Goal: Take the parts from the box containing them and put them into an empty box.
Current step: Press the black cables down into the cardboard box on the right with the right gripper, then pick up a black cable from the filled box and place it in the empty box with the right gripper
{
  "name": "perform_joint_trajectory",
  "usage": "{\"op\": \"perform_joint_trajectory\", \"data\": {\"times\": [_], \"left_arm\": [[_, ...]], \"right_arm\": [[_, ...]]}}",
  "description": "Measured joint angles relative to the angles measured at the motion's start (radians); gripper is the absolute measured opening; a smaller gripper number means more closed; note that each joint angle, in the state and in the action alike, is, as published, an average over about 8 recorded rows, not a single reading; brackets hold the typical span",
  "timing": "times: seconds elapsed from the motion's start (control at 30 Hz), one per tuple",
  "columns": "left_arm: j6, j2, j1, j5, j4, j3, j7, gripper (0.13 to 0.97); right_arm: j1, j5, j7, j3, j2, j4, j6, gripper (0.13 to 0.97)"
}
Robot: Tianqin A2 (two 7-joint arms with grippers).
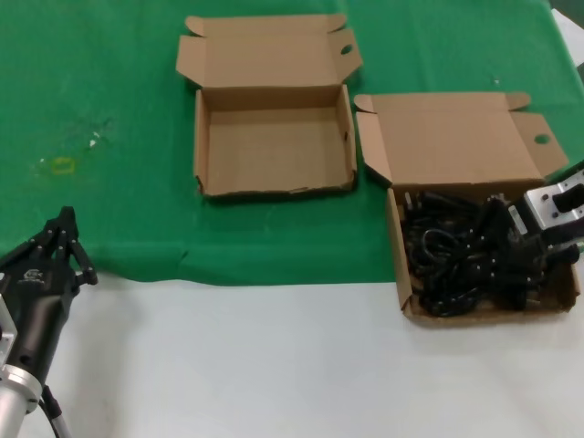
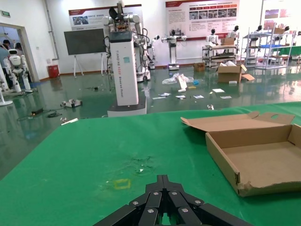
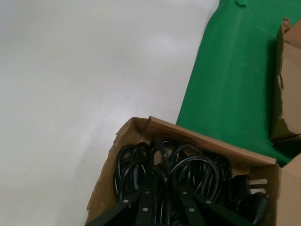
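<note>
the green cloth (image 1: 119,109) covers the far part of the table. on it, the empty box (image 1: 274,146) lies open. to the right of the empty box, the full box (image 1: 493,306) holds black cables (image 1: 456,251). the right gripper (image 1: 538,251) is down among these cables, fingers apart around them. the left gripper (image 1: 64,239) waits far left of the empty box, fingers together.

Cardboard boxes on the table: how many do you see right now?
2. The empty box sits open on the green cloth, centre. The box of black cables sits to its right, straddling the cloth edge, with the right hand down in it.
</note>
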Motion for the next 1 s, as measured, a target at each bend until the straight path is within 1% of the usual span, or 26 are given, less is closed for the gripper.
{"op": "perform_joint_trajectory", "data": {"times": [0.2, 0.6, 0.8, 1.0], "left_arm": [[0.000, 0.000, 0.000, 0.000, 0.000, 0.000, 0.000, 0.144], [0.000, 0.000, 0.000, 0.000, 0.000, 0.000, 0.000, 0.144], [0.000, 0.000, 0.000, 0.000, 0.000, 0.000, 0.000, 0.144], [0.000, 0.000, 0.000, 0.000, 0.000, 0.000, 0.000, 0.144]], "right_arm": [[0.007, 0.002, 0.031, 0.007, 0.014, 0.044, -0.011, 0.192], [0.068, -0.001, 0.133, 0.021, 0.039, 0.136, -0.064, 0.181], [0.118, -0.003, 0.163, 0.018, 0.007, 0.132, -0.075, 0.180], [0.165, -0.013, 0.163, 0.003, -0.058, 0.091, -0.062, 0.179]]}}
